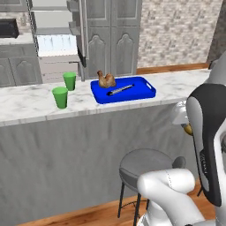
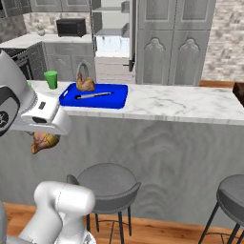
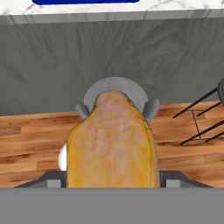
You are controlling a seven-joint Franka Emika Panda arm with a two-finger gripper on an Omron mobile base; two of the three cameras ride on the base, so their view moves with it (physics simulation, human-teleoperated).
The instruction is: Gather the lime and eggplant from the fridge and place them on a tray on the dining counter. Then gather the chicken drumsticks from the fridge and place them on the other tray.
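Progress looks late-stage, second half of the task; blue rectangular plastic tray (image 1: 143,93) sits on the white marbled dining bench (image 1: 26,103) and already carries one browned chicken drumstick (image 1: 106,80) at its far left corner, beside a dark slim utensil-like item (image 1: 120,90) I cannot identify; end effector (image 2: 44,139) hangs below bench height on the near side, above the grey round stool (image 3: 115,85), jaws spread fairly wide and clamped around a second golden-brown chicken drumstick (image 3: 112,140), which blocks the lower middle of the hand view; judged remaining: lift it over the bench edge and set it in the blue tray; lime and eggplant are not visible here and the other tray only just shows at the right edge of the bench, so that first part cannot be confirmed; fridge (image 2: 112,33) behind stands open; two green plastic cups (image 1: 60,97) stand left of the tray, clear of it.
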